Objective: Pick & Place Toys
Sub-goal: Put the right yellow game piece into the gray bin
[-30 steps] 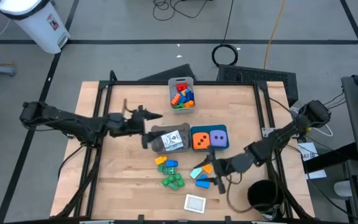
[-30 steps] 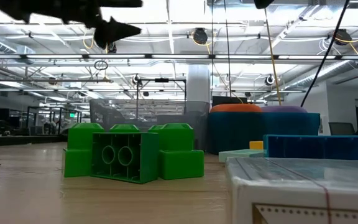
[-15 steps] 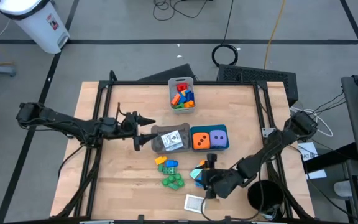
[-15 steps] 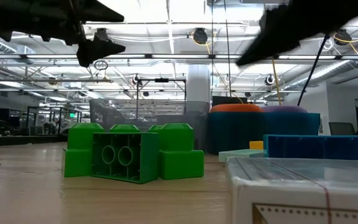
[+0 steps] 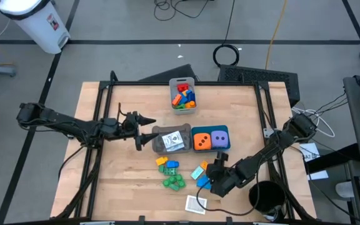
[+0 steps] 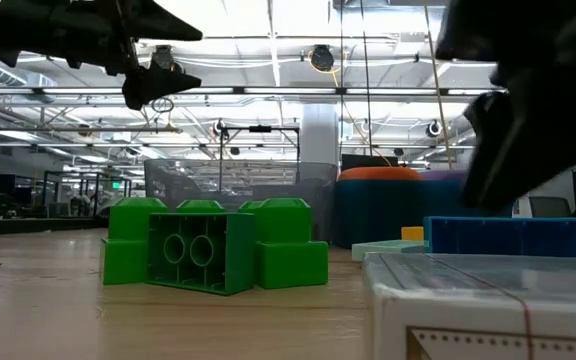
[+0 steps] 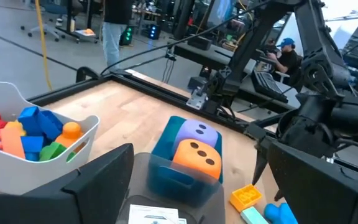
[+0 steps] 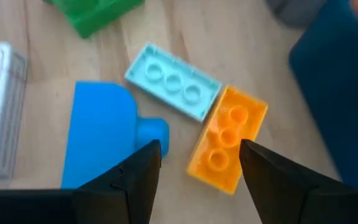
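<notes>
Loose toys lie flat on the wood near the table's front: an orange brick (image 8: 229,140), a pale teal brick (image 8: 173,81), a blue piece (image 8: 104,140), a green brick (image 5: 174,181) and a white-edged card (image 5: 195,204). My right gripper (image 8: 201,149) hangs open, slanting down, just over the orange brick and the blue piece (image 5: 212,177). My left gripper (image 5: 145,131) is open and level, just left of the grey bin (image 5: 172,139). An orange die (image 7: 197,155) and a purple die (image 7: 194,132) sit in the teal bin (image 5: 211,149).
A pale grey bin (image 5: 183,94) full of bricks stands at the far middle. Yellow, blue and green bricks (image 5: 167,165) lie left of the right gripper. Bare wood lies at the near left. A person sits at a desk beyond the table (image 7: 284,53).
My right gripper has come down toward the loose bricks and tipped over from nearly level to slanting down. My left gripper has drawn back a little toward the table's left edge, sunk slightly, and then kept still. No toy has moved.
</notes>
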Controlling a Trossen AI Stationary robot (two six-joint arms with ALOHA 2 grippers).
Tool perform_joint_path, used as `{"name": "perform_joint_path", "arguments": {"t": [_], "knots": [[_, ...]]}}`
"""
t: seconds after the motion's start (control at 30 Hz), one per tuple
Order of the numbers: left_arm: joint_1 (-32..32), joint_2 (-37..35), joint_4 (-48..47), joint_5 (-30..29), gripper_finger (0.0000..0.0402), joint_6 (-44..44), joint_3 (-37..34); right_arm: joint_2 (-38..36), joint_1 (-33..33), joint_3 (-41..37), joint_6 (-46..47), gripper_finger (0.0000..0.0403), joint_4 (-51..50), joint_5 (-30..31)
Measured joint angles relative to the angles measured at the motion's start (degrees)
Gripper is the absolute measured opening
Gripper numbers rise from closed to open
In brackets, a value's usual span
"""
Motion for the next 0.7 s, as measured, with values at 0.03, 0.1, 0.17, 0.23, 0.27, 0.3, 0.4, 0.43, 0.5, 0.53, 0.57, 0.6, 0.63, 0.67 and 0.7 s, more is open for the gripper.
{"name": "perform_joint_path", "arguments": {"t": [0.03, 0.1, 0.17, 0.23, 0.27, 0.3, 0.4, 0.43, 0.5, 0.53, 0.57, 0.6, 0.63, 0.67, 0.7], "knots": [[0.00, 0.00, 0.00, -0.25, 0.0377, -0.38, 0.00, 0.00, -0.12, -0.85, 0.48, 0.0211, 0.70, -0.60], [0.00, 0.02, -0.02, -0.68, 0.0377, -0.95, 0.00, 0.00, -0.51, -2.63, 1.39, 0.0210, 2.01, -0.97], [0.00, 0.02, -0.02, -0.69, 0.0377, -0.99, 0.00, 0.00, -1.18, -3.98, 2.09, 0.0210, 2.75, -0.92], [0.00, 0.02, -0.02, -0.70, 0.0377, -0.99, 0.00, 0.00, -1.98, -5.37, 1.96, 0.0210, 4.04, -0.97], [0.00, 0.02, -0.02, -0.70, 0.0377, -0.99, 0.00, 0.00, -2.40, -6.13, 1.80, 0.0210, 4.93, -1.02], [0.00, 0.02, -0.02, -0.70, 0.0377, -0.99, 0.00, 0.00, -2.81, -6.84, 1.40, 0.0210, 5.84, -1.08], [0.00, 0.02, -0.04, -0.70, 0.0377, -1.00, 0.00, 0.00, -3.82, -8.12, -0.93, 0.0210, 8.49, -2.92], [0.00, 0.02, -0.04, -0.70, 0.0377, -0.95, 0.00, 0.00, -4.03, -8.35, -2.00, 0.0210, 9.03, -3.95], [0.00, 0.02, -0.04, -0.70, 0.0377, -0.78, 0.00, -0.04, -4.45, -8.87, -2.85, 0.0210, 10.27, -5.28], [0.00, 0.02, -0.05, -0.70, 0.0377, -0.77, 0.00, -0.08, -4.58, -9.14, -2.90, 0.0210, 10.77, -5.48], [0.00, 0.02, -0.06, -0.70, 0.0377, -0.75, 0.00, -0.09, -4.59, -9.17, -2.90, 0.0210, 10.84, -5.50], [0.00, 0.02, -0.07, -0.70, 0.0376, -0.75, 0.00, -0.09, -4.59, -9.17, -2.99, 0.0209, 10.83, -5.50], [0.00, 0.02, -0.07, -0.70, 0.0377, -0.75, 0.00, -0.09, -4.59, -9.17, -3.01, 0.0206, 10.83, -5.54], [0.00, 0.02, -0.07, -0.70, 0.0377, -0.74, 0.00, -0.09, -4.59, -9.17, -3.02, 0.0201, 10.83, -5.71], [0.00, 0.02, -0.07, -0.70, 0.0376, -0.73, 0.00, -0.09, -4.59, -9.17, -3.02, 0.0194, 10.85, -6.27]]}}
